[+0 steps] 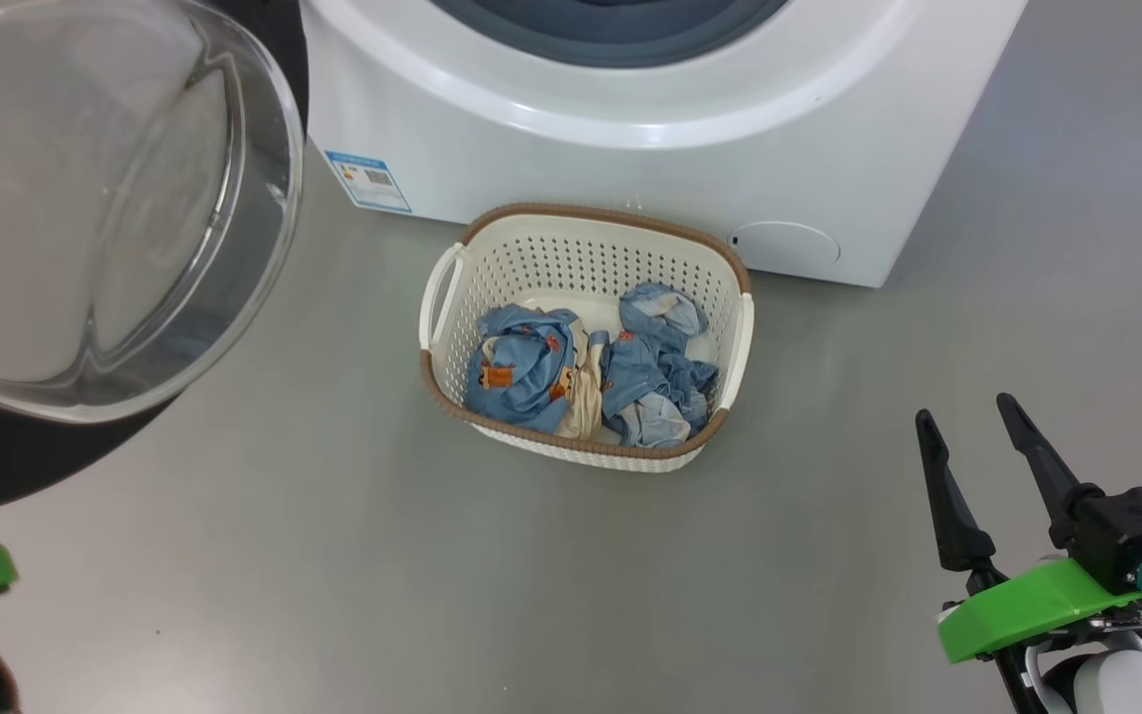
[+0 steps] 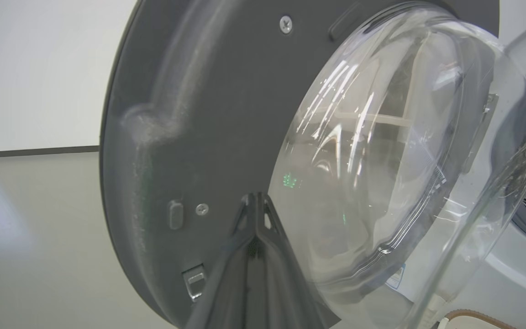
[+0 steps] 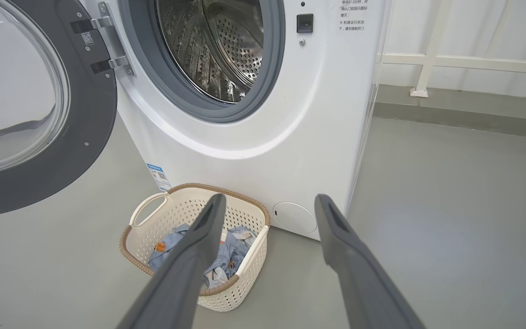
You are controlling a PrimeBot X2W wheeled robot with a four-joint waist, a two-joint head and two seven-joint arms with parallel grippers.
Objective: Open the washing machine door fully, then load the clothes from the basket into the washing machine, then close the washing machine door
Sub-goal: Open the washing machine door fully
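Head view: right pincer point(image 1: 962, 407) is gaping wide near white perforated basket point(image 1: 581, 213) of blue denim clothes point(image 1: 531, 367); left pincer point(image 2: 256, 197) is sitting closed before dark-grey-framed glass door point(image 2: 190, 114).

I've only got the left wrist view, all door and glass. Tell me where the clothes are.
Observer: In the head view the clothes lie as two bundles in the basket, which sits on the floor right in front of the washing machine.
Operator: Give me the right gripper.
Observer: The right gripper is open and empty, off to the basket's right, above bare floor.
Operator: Check the drum.
Observer: In the right wrist view, the part of the drum that shows holds no clothes. The washing machine door stands swung out to the robot's left.
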